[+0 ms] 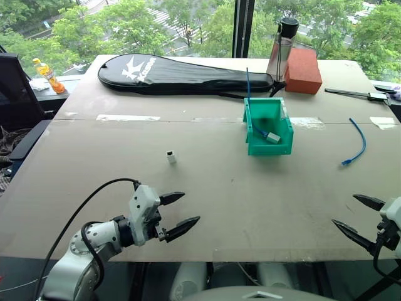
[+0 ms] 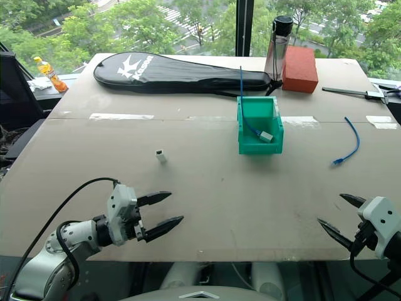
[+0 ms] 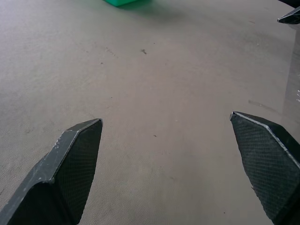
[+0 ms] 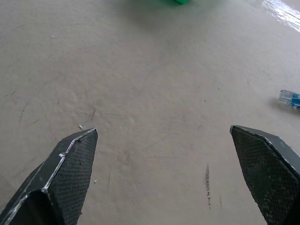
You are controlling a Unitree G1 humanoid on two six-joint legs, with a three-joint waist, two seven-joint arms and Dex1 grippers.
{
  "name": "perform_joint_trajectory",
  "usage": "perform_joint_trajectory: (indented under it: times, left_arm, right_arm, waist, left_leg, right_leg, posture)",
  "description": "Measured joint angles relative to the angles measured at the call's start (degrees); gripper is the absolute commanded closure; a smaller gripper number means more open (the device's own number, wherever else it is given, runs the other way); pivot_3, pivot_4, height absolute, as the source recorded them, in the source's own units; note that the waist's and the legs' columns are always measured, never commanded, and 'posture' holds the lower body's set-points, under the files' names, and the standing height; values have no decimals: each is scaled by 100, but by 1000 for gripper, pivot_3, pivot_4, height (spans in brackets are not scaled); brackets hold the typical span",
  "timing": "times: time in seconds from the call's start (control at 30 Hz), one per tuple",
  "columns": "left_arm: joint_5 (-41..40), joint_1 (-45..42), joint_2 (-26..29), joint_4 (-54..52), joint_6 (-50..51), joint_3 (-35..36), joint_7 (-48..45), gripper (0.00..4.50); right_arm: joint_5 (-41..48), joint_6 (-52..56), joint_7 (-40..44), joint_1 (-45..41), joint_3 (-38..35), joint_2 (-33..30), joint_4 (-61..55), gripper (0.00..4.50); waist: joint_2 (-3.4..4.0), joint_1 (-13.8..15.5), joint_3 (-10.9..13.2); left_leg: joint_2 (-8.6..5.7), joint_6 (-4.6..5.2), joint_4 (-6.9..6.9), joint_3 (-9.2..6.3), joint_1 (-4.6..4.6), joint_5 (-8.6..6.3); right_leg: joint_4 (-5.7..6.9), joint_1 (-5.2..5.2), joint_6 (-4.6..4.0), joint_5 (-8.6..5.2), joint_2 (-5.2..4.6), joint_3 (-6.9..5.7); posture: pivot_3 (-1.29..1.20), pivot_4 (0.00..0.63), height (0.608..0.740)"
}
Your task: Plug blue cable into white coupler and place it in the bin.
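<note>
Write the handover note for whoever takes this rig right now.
Left end effector: open, empty, low over the near table edge. Right end effector: open, empty, near the right edge.
White coupler: standing alone on the table, ahead of the left end effector.
Blue cable: lying loose, right of the bin.
The bin already holds another blue cord with a greyish block.
Done: nothing. Left: grasp both, plug the cable into the coupler, place in the bin.

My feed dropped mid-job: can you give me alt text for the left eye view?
Both grippers, left and right, hover open and empty at the table's near edge. The white coupler stands ahead of the left one, the blue cable lies ahead of the right, and the bin between already holds another blue cord.
</note>
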Motion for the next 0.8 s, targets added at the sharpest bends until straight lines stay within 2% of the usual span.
perform_joint_trajectory:
  times: [0.2, 0.3, 0.4, 0.5, 0.63, 0.77, 0.8]
  left_arm:
    - [-62, -599, -175, 201, 2, -82, -9, 31]
    - [-164, -858, -175, 198, 83, -216, -97, 31]
    - [-286, -1060, -163, 153, 128, -298, -270, 31]
    - [-270, -1212, -66, 61, 5, -487, -558, 31]
    - [-114, -1377, -6, 45, -265, -678, -848, 31]
    - [-69, -1434, -1, -27, -263, -834, -835, 31]
    - [-69, -1435, -7, -95, -252, -860, -797, 31]
  right_arm:
    - [-20, 57, -131, -185, -7, -46, 11, 29]
    - [62, 261, -66, -347, -35, -390, -16, 29]
    - [99, 433, 58, -673, -105, -875, 9, 29]
    - [-89, 734, 277, -1209, 52, -1775, 228, 29]
    - [-605, 837, 842, -2320, 883, -3183, 919, 29]
    - [-1362, 223, 1411, -3896, 2296, -3559, 1830, 29]
    - [-1747, -135, 1607, -4675, 2905, -3479, 2336, 29]
  waist:
    - [1, 10, 0]
    - [4, -6, 0]
    - [5, -12, 1]
    - [10, -11, 4]
    - [10, -7, 6]
    - [15, -9, 10]
    - [12, -20, 13]
  left_leg:
    - [-1, 1, 3, 2, 0, 0]
    - [-2, 1, 2, 12, 1, 0]
    - [-2, 2, 2, 16, 2, 0]
    - [-2, 3, 5, 29, 8, 1]
    - [2, 3, 3, 28, 13, 1]
    - [0, 3, -1, 32, -2, 1]
    - [0, 3, 0, 39, 0, 1]
  right_leg:
    - [0, 2, 0, 1, 3, -8]
    - [0, 0, -1, 2, 6, -6]
    - [0, 0, -3, 3, 35, -2]
    - [2, 0, -3, 4, 37, 8]
    - [2, 1, -7, 5, 42, 5]
    - [-1, -13, -24, 15, 45, 10]
    - [-1, -14, -24, 16, 46, 14]
  posture:
    - [0, 150, 740]
    - [0, 150, 740]
    - [0, 150, 740]
    - [0, 150, 740]
    - [0, 150, 740]
    - [0, 150, 740]
    - [0, 150, 740]
